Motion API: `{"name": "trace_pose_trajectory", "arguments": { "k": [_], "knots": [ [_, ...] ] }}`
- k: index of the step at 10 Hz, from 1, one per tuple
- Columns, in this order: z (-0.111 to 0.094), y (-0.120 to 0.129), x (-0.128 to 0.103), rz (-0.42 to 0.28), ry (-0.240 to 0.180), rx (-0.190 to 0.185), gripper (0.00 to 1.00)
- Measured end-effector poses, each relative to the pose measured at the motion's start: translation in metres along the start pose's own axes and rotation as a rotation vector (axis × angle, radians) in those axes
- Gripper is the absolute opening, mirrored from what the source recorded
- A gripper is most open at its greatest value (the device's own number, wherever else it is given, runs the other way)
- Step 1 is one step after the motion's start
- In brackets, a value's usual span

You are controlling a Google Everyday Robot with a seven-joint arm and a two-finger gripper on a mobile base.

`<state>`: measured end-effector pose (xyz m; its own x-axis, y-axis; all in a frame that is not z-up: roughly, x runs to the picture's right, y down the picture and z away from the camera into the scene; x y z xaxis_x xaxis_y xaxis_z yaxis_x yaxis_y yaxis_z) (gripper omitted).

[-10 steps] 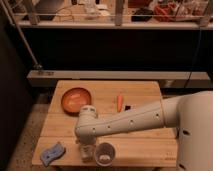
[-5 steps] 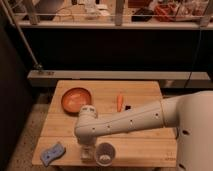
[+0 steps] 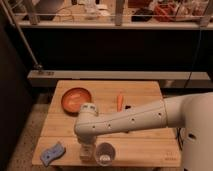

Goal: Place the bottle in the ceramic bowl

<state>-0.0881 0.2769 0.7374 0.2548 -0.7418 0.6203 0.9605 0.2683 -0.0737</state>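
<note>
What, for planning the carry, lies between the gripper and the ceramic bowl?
Camera view: only bare table and the arm's wrist lie between front-edge gripper and ceramic bowl.

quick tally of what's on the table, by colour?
Orange-brown: 1, ceramic bowl
Orange: 1, carrot-like stick
Black: 1, small item
Blue: 1, sponge-like pad
Clear: 1, cup
Total: 5
Claw is shut, low at the table's front edge between pad and cup. The bottle can't be made out there, so it isn't counted.
</note>
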Motion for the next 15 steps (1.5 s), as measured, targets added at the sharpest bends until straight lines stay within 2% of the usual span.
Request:
{"name": "trace_pose_trajectory", "arguments": {
  "k": [1,4,7,10,13,15],
  "knots": [
    [-0.004,0.0,0.001,0.003,0.002,0.004,0.15],
    [-0.009,-0.003,0.003,-0.001,0.003,0.013,0.41],
    [-0.005,-0.002,0.002,-0.001,0.001,0.015,0.66],
    [-0.008,-0.006,0.004,-0.001,0.001,0.021,0.63],
    [0.002,-0.005,0.004,-0.002,-0.001,0.025,0.62],
    [0.003,-0.005,0.001,-0.003,-0.006,0.026,0.77]
  ]
}}
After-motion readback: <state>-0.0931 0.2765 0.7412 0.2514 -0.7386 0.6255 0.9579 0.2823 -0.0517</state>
